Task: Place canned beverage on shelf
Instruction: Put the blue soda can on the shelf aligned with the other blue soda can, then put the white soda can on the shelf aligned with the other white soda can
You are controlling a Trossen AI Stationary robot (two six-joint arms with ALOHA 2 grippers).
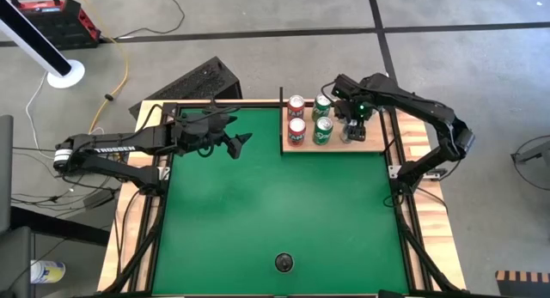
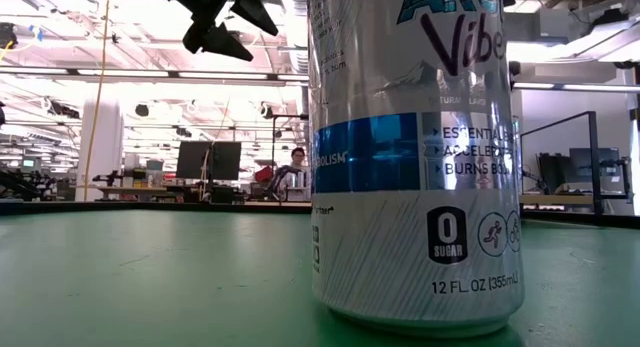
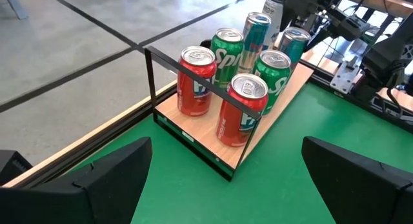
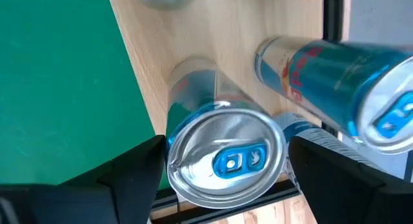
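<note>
The pale-wood shelf (image 1: 344, 146) with its thin black edge lies at the far right of the green felt. Two red cans (image 1: 296, 118) and two green cans (image 1: 323, 118) stand on it. My right gripper (image 1: 352, 126) is over the shelf's right end, around a blue-and-silver can (image 4: 222, 159) whose base stands on the wood (image 4: 168, 50). A second blue can (image 4: 335, 69) stands right beside it. My left gripper (image 1: 242, 142) hangs open and empty above the felt, left of the shelf. A silver can (image 2: 415, 157) stands on the felt by the near edge. My right gripper has the blue-and-silver can between its two fingers (image 4: 139, 175), one on each side of the upper wall, just under the rim (image 4: 177, 166). The fingers come from above, pointing down. The can is upright with its base on the shelf.
The shelf has a thin black upright frame (image 3: 151, 75) on its left side. The red and green cans fill the shelf's left and middle. The wooden table rim (image 1: 395, 152) runs just right of the shelf. The felt between the shelf and the near can is bare.
</note>
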